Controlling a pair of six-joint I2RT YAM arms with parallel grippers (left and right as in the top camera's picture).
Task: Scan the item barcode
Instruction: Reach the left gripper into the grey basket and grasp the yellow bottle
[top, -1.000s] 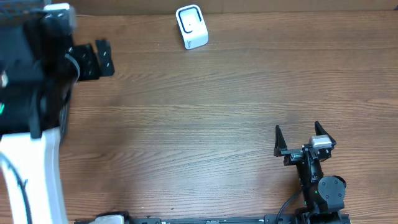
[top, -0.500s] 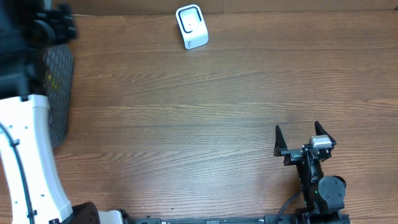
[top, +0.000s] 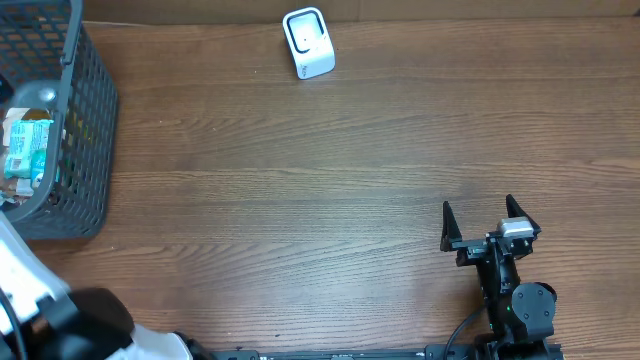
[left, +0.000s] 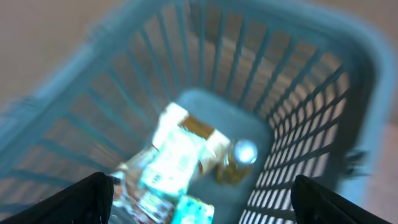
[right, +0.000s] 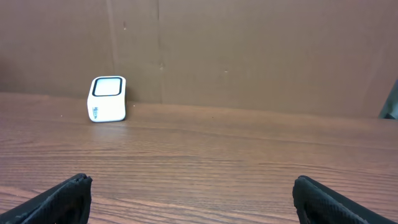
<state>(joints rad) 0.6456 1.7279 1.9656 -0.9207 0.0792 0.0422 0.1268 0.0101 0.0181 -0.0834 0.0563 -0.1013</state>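
Operator: Items (top: 27, 150) for scanning all sit in the basket (top: 95, 120) at the far left corner of the table (top: 330, 180); none is out yet. My left gripper (left: 208, 208) hangs over it, fingers spread wide with nothing between them.

Desk: Which one would you take?

Operator: The wrist view is smeared, but I make out a pale packet (left: 177, 155) on top and a small capped bottle (left: 235, 163) just beside it. The packet looks light and soft, probably crinkly film. I'd pinch it gently across a narrow edge, or it may fold or slide. The bottle looks stiffer and heavier, and its round side could slip.

Desk: Barcodes?

Operator: Can't tell from here.

Desk: Right side?

Operator: My right gripper (top: 480, 212) rests by the near edge toward the right corner, jaws wide and empty. The scanner (top: 308, 43) stands at the far edge, well apart from both.
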